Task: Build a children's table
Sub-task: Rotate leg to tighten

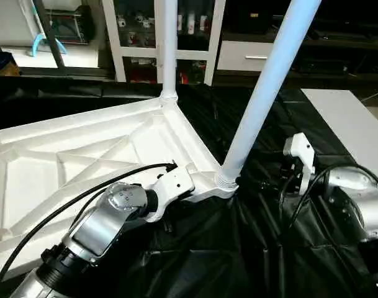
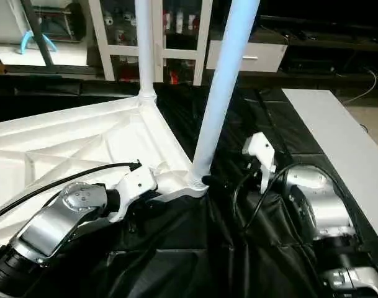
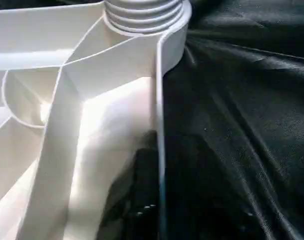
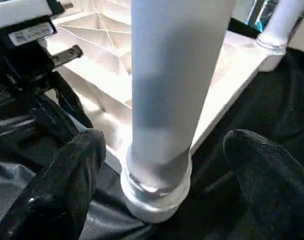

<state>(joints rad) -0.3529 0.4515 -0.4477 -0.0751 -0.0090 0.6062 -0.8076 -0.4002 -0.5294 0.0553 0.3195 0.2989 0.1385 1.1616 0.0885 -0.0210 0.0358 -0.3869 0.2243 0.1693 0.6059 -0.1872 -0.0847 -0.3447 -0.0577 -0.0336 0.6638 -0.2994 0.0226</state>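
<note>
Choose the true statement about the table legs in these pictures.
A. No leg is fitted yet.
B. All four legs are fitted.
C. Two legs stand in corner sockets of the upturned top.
C: one leg stands in the far corner and another leg in the near corner of the table top.

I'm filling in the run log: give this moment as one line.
stage: near leg standing in corner socket | left hand: on table top rim | right hand: open around leg base | far leg: standing
</note>
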